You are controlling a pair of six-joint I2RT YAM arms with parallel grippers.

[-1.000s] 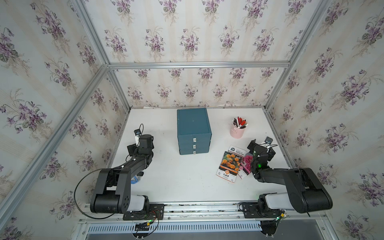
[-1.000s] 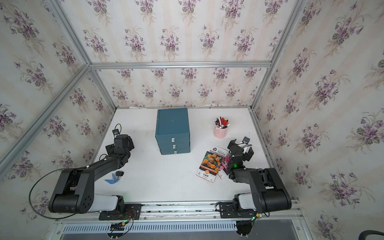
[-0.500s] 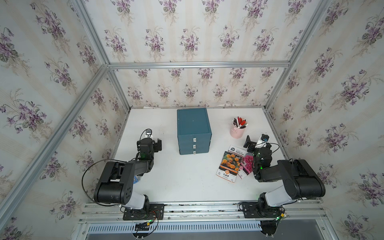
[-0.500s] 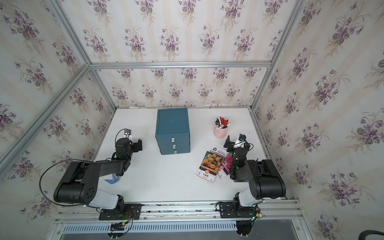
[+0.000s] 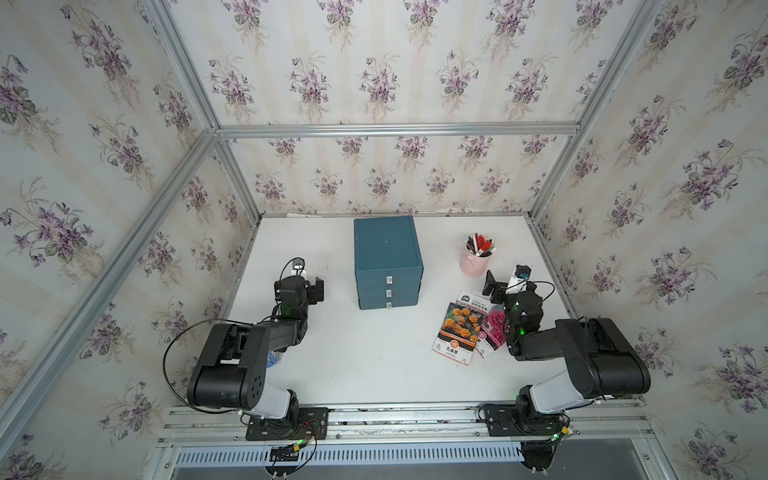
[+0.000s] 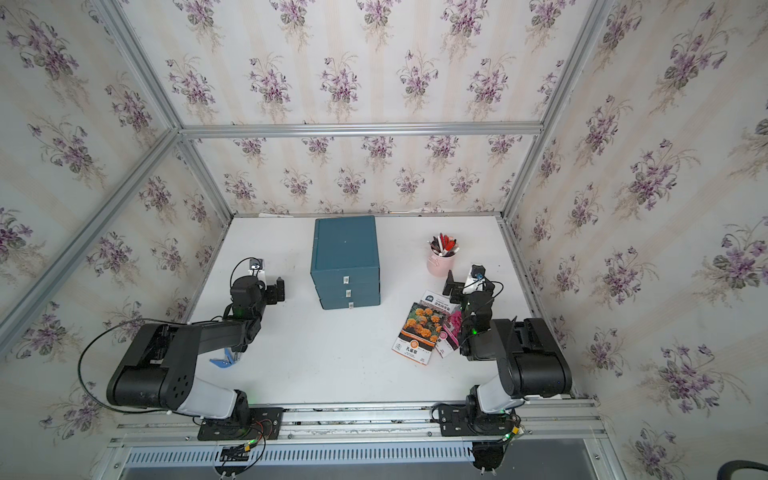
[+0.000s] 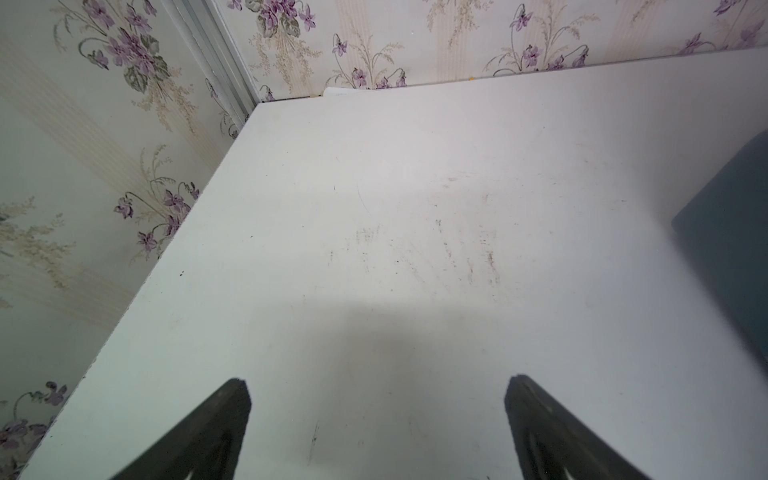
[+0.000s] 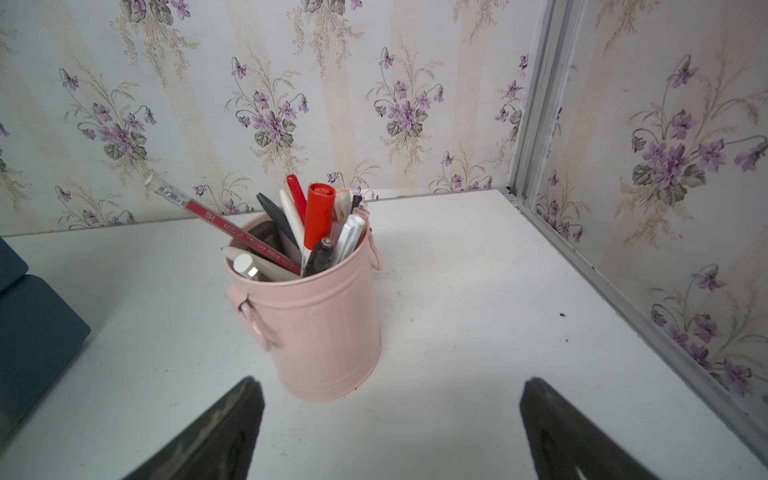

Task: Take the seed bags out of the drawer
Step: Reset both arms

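Note:
The teal drawer cabinet stands at the middle back of the table, its three drawers shut. The seed bags lie overlapping on the table to its right: an orange marigold packet, a pink bloom packet and a third packet with a white header. My right gripper is open and empty, just behind the bags, facing the pen cup. My left gripper is open and empty over bare table, left of the cabinet.
A pink pen cup full of pens stands right of the cabinet, close in front of my right gripper. A small blue object lies under my left arm. Papered walls close in the table's back and sides.
Both wrists have swung round so the grippers face the back wall. The right gripper has drawn back from the bags toward the cup. The bags and the drawers have not moved.

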